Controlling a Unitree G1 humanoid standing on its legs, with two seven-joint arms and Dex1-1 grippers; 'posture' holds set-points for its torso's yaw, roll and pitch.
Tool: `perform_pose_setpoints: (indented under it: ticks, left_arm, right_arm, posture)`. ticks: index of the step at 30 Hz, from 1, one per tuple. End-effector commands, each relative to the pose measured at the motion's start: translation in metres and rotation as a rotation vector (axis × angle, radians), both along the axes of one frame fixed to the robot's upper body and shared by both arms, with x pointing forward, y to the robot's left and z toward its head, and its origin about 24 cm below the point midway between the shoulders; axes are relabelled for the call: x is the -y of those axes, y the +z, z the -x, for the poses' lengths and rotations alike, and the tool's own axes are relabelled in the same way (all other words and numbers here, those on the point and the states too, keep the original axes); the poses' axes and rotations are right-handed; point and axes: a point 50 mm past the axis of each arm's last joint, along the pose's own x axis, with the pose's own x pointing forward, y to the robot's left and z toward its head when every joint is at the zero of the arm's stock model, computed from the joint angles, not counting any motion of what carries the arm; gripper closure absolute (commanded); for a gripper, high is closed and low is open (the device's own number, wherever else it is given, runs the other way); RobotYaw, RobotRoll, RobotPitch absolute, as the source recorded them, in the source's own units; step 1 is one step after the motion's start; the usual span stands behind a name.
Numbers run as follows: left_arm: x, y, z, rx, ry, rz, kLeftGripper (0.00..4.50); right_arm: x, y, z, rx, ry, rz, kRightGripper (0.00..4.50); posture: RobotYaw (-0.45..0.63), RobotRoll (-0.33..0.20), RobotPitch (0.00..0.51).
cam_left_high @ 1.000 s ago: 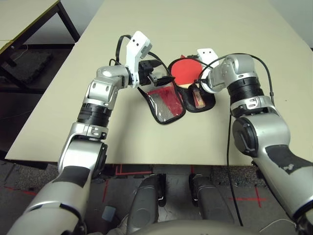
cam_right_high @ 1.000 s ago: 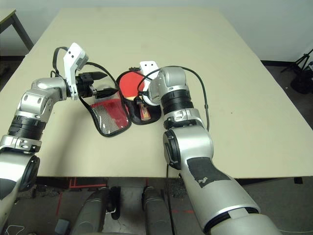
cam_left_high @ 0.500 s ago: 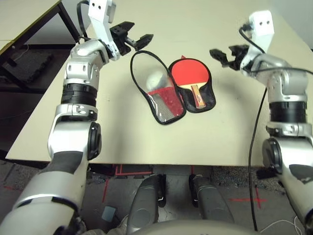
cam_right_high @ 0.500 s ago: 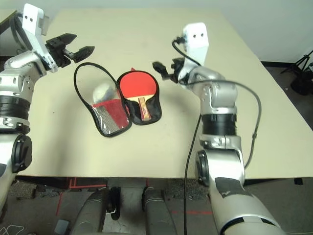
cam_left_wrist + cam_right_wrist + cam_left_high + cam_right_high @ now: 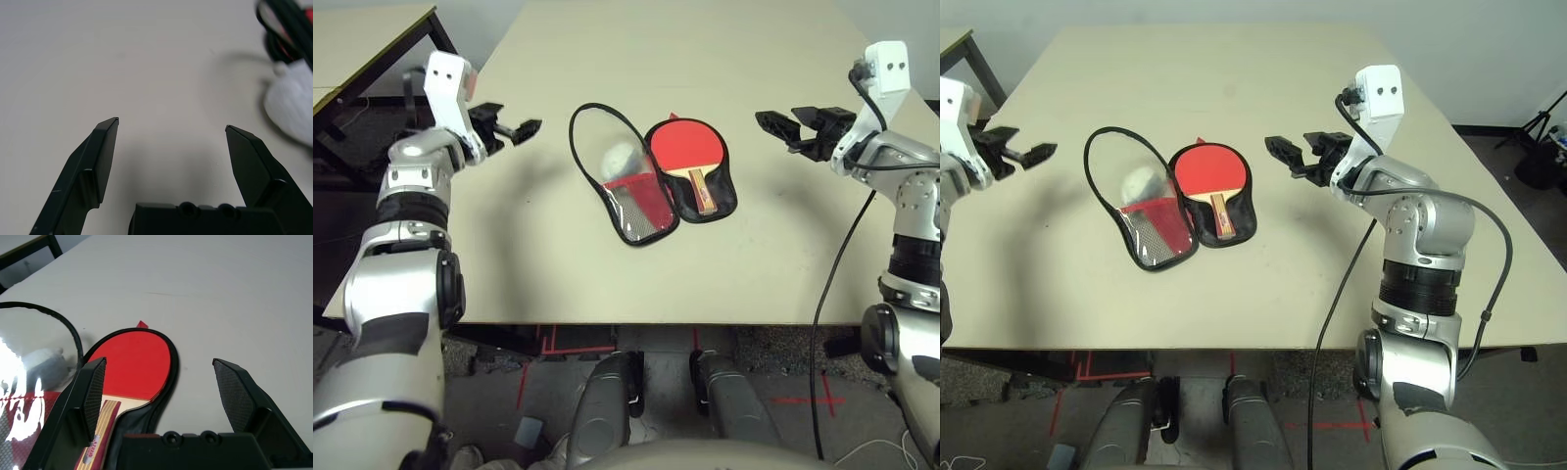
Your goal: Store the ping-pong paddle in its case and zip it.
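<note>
The case is laid open flat near the middle of the table, and the ping-pong paddle is seen resting face up in the half nearer the right arm, blade away from the robot, handle toward it. The other half is spread beside it, its clear plastic pocket turned up, with a small grey-white wad lying under or on the plastic; which of the two cannot be told.

Both arms are held wide of the work. The left gripper is seen well off to one side of the case with its fingers spread and nothing between them. The right gripper is poised near the paddle side, likewise spread and empty; in its wrist view the red blade is framed between the two fingers.

The paddle is judged stiff and light, its rubber face grippy, so it should stay put once covered. The case is judged soft and floppy: a flap that will sag and slide if pinched in the wrong place. The open half is best taken by its black zipper rim at the outer curve and folded over. The zipper pull is not made out; it is expected to be small and fiddly, and the case will likely have to be pinned while it is drawn.
</note>
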Motion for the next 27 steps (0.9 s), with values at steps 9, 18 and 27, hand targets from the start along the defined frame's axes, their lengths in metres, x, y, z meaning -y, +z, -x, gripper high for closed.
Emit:
perform_pose_setpoints:
  ticks: [9, 18, 27]
  left_arm:
    - [0.107, -0.020, 0.030, -0.281, -0.589, -0.020, 0.00]
    - [0.160, 0.032, 0.035, -0.274, -0.778, 0.053, 0.00]
    - [0.177, 0.028, -0.014, -0.088, -0.556, 0.114, 0.00]
  right_arm:
    - [0.011, -0.012, 0.001, -0.023, -0.034, 0.125, 0.03]
    - [0.017, -0.004, -0.002, -0.063, -0.107, 0.028, 0.03]
    - [0.016, -0.003, -0.010, -0.179, -0.195, -0.126, 0.03]
  posture:
    - [-0.03, 0.000, 0.165]
    - [-0.03, 0.000, 0.165]
    - [-0.04, 0.000, 0.155]
